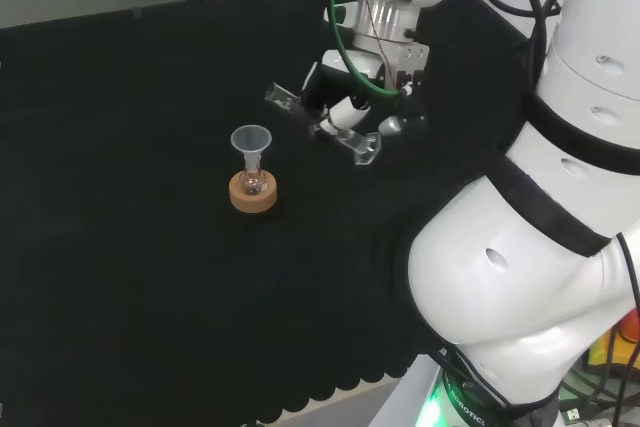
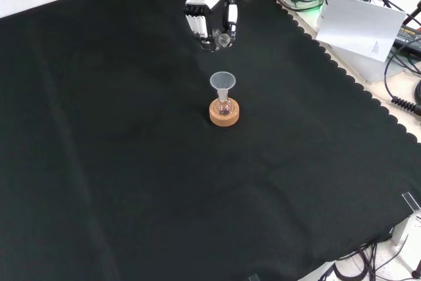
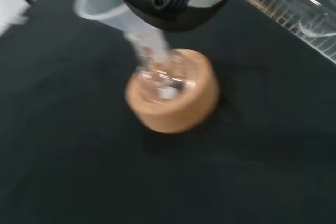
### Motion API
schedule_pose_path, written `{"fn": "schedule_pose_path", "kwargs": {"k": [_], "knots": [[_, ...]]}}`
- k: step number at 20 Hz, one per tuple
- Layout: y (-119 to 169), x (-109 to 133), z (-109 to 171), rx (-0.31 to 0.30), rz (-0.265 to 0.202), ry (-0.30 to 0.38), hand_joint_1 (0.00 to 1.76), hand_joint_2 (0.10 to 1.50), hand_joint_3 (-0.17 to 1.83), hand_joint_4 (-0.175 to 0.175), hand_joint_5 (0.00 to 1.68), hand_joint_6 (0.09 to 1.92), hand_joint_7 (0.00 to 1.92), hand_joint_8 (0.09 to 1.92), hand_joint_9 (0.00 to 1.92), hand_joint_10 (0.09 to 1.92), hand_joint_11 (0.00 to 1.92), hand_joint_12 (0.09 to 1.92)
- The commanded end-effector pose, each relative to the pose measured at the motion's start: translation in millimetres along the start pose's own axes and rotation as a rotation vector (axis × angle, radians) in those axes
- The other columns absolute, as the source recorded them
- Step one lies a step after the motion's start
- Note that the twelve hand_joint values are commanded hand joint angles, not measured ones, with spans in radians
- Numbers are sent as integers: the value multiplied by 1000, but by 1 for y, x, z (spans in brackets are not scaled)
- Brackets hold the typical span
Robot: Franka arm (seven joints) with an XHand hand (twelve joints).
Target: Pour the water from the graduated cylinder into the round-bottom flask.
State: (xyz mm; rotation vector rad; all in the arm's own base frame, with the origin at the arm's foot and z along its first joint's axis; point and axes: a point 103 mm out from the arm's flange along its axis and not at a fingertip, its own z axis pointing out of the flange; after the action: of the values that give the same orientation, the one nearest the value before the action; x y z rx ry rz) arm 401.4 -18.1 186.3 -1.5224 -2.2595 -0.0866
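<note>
The graduated cylinder [image 1: 300,107], clasped tilted in the robot hand [image 1: 345,117], was held right of the funnel [image 1: 251,139] feeding the round-bottom flask [image 1: 253,183].

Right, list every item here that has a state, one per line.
hand: curled round the cylinder, raised above the cloth.
cylinder: held, tilted almost flat, mouth toward the funnel but short of it.
funnel: upright in the flask's neck.
flask: upright, seated in the cork ring.
cork ring: flat on the cloth.
</note>
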Motion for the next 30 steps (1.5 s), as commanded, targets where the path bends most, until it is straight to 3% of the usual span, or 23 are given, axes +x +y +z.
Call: {"fn": "schedule_pose_path", "kwargs": {"k": [1, 10, 30], "knots": [[-7, -15, -10, 32, 44, -119, 1321, 1019, -175, -175, 1493, 87, 1569, 87, 1765, 87, 1407, 611], [-4, -7, -12, 69, 36, -146, 1321, 1019, -175, -175, 1494, 87, 1570, 87, 1767, 87, 1410, 607], [8, 12, -8, 207, 50, -298, 1321, 1019, -175, -175, 1496, 87, 1570, 87, 1771, 87, 1414, 598]]}}
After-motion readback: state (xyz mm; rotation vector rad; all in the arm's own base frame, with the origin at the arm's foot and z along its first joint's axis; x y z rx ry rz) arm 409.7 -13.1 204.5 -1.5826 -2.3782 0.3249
